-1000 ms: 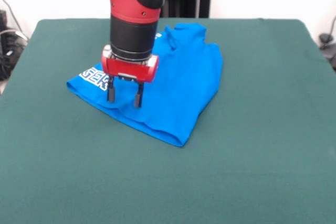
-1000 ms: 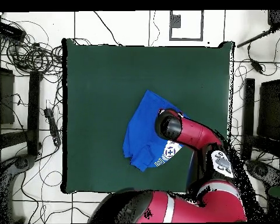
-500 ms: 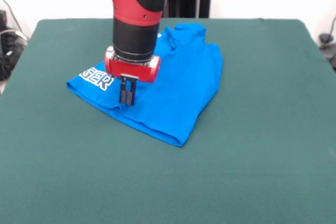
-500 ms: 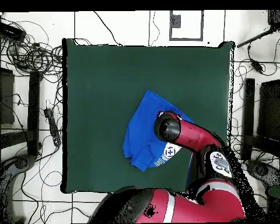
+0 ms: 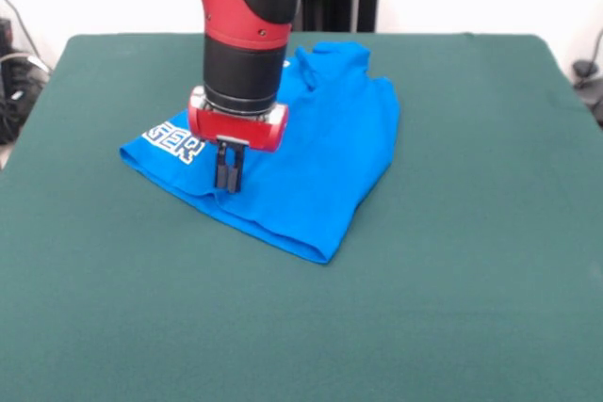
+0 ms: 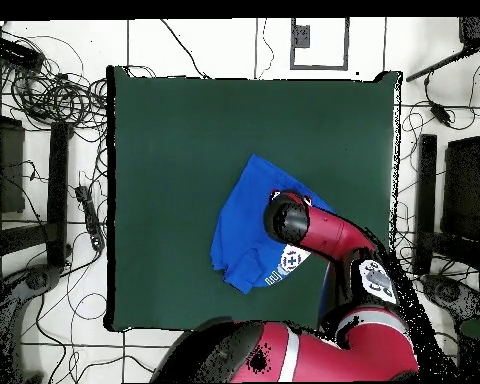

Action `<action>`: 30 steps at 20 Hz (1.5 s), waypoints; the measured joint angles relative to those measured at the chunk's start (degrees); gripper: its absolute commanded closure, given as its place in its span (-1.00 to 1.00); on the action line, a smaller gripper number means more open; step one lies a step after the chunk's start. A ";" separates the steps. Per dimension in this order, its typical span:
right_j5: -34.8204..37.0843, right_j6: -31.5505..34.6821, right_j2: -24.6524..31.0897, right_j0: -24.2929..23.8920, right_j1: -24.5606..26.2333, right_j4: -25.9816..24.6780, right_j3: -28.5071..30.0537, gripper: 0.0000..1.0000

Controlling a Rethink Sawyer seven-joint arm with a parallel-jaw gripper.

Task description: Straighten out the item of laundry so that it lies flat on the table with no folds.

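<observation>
Blue T-shirt (image 5: 311, 152) lying bunched and folded on the green table (image 5: 452, 289), a bit toward the far side in the front view. White letters peeking out at one edge. Red and black arm reaching down from above. Gripper (image 5: 229, 176) with its two fingers pressed together, tips down on the shirt cloth, pinching a bit of it. From overhead, gripper hidden under the arm (image 6: 302, 228).
</observation>
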 measured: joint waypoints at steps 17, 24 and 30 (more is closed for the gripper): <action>6.29 0.00 -0.80 2.98 -8.26 -0.02 2.73 1.00; 10.50 0.00 -1.82 4.35 -12.71 -0.04 3.21 1.00; 12.79 0.00 -3.00 5.21 -15.83 -0.10 3.45 1.00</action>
